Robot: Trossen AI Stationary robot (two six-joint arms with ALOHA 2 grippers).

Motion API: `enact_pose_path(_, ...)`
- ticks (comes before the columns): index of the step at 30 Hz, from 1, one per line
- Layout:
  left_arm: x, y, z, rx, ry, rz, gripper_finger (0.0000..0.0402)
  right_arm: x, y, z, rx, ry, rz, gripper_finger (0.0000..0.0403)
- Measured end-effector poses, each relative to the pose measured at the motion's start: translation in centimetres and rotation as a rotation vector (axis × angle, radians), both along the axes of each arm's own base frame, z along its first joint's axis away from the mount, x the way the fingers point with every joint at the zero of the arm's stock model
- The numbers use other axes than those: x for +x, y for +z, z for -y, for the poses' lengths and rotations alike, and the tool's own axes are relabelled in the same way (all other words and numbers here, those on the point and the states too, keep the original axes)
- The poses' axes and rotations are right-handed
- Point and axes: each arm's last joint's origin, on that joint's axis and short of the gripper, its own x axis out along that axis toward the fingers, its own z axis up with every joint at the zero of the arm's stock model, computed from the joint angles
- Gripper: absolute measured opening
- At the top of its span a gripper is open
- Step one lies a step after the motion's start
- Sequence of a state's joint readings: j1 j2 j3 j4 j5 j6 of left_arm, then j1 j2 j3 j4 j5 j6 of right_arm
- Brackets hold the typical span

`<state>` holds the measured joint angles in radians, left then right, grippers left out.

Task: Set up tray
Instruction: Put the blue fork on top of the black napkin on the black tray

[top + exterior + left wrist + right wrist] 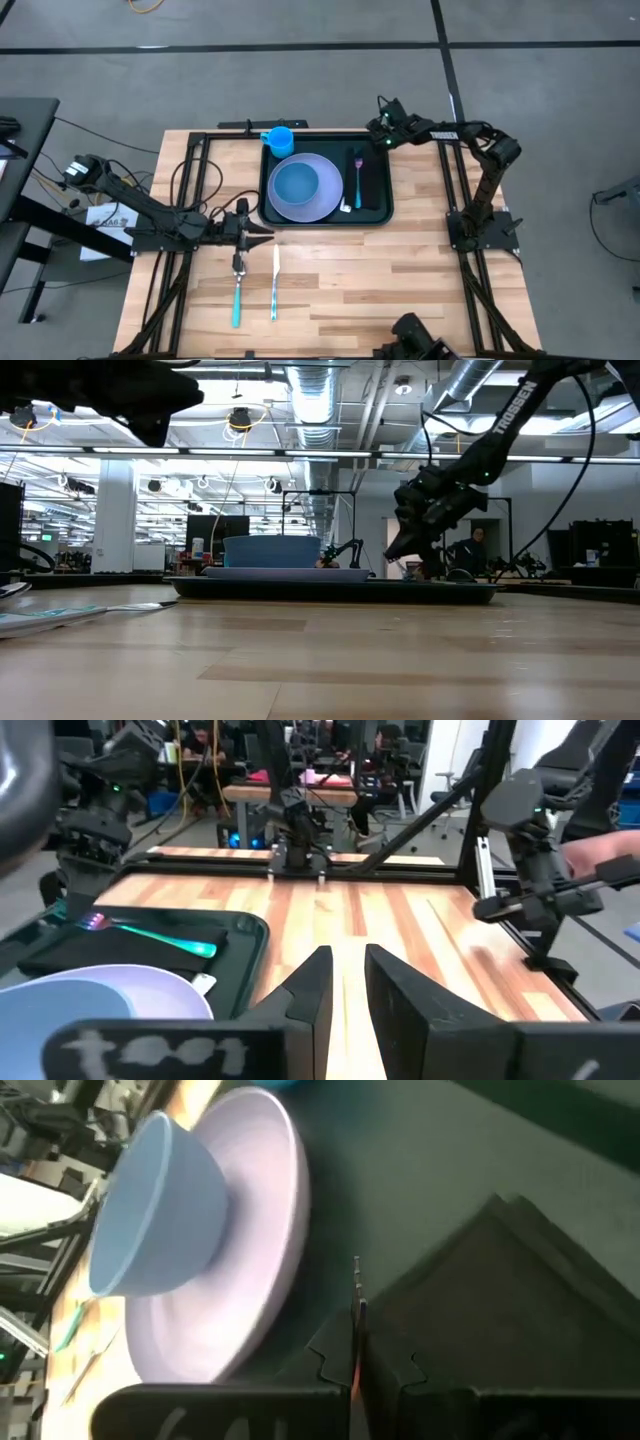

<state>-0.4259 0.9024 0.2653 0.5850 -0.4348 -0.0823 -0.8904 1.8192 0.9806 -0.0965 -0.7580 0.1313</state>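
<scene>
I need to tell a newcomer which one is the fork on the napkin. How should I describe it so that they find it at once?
Start from the dark green tray at the far middle of the wooden table. Right of the plate with the blue bowl lies a black napkin. The fork lies on it, pink and teal; the spoon and knife lie off the tray, on bare wood.

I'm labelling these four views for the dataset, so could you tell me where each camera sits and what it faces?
High: overhead, straight down; both arms, tray.
Low: table height, looking level; tray, right gripper.
Left wrist: forward past left gripper; tray, fork.
Right wrist: past shut right gripper; plate, bowl.
Shared: all show the tray.
</scene>
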Motion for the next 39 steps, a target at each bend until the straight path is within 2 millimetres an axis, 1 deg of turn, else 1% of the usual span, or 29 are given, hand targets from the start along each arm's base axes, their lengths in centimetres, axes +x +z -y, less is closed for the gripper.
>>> enact_pose_path(5,0.0,0.01,0.03,-0.01,-0.01,0.001,0.0051,-0.79,-0.33,0.06,0.011,-0.016,-0.059,0.0)
enact_pose_path(22,0.0,0.04,0.02,-0.013,-0.006,0.003,0.0051,-0.78,-0.39,-0.02,0.007,-0.031,-0.084,0.0001)
enact_pose_path(39,0.01,0.05,0.02,-0.014,-0.005,0.004,0.0051,-0.78,-0.38,-0.02,0.007,-0.031,-0.084,0.0048)
